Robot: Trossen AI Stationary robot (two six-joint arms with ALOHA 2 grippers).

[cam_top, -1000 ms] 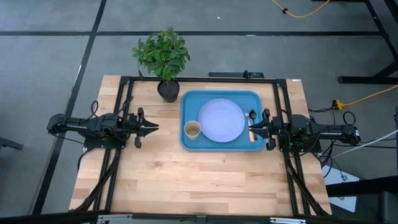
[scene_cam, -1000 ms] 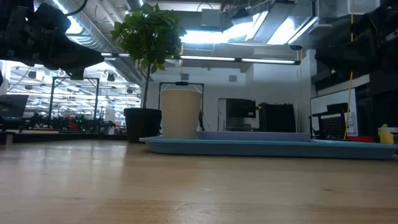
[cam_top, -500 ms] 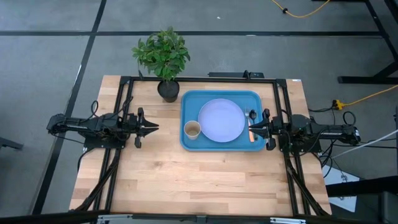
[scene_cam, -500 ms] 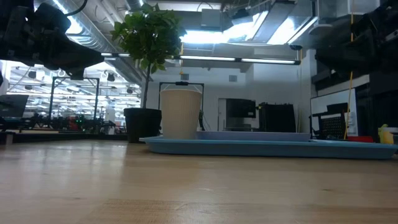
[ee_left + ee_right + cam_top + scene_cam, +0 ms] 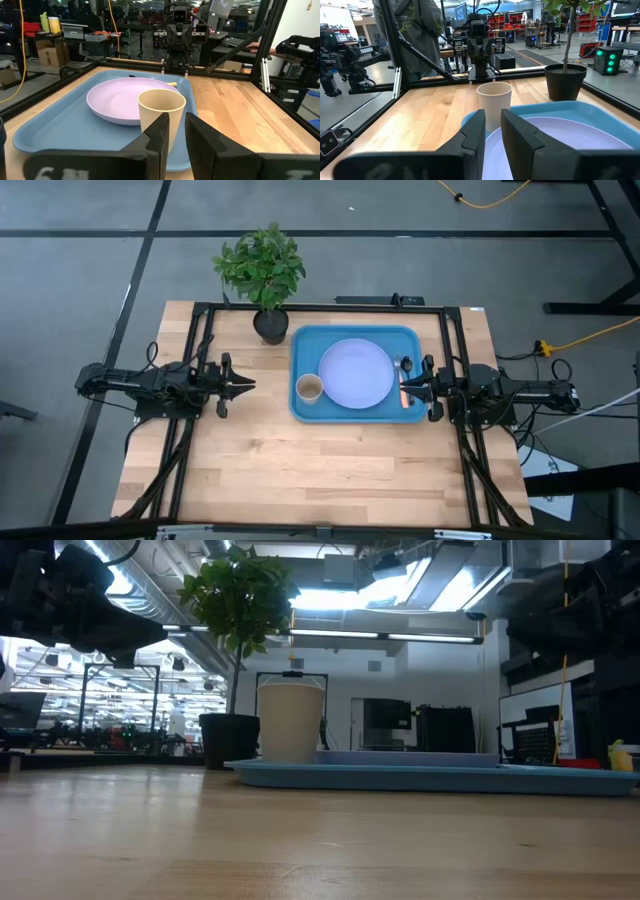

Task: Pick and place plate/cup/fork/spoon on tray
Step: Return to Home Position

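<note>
The blue tray (image 5: 304,345) lies on the table's far middle. On it rest the lavender plate (image 5: 356,373), the tan cup (image 5: 309,388) upright at the plate's left, and the spoon (image 5: 405,364) by the right rim. An orange-handled utensil (image 5: 404,398) lies just left of the spoon, partly under my right gripper. My left gripper (image 5: 248,386) hovers left of the tray, part open and empty, pointing at the cup (image 5: 161,112). My right gripper (image 5: 403,388) hovers over the tray's right rim, part open and empty, pointing across the plate (image 5: 560,135) at the cup (image 5: 494,102).
A potted plant (image 5: 270,326) stands just off the tray's far left corner. Black frame rails (image 5: 200,370) run along both sides of the table. Bare wood (image 5: 320,465) lies between the tray and the near edge. A person (image 5: 415,35) stands off the table's near left side.
</note>
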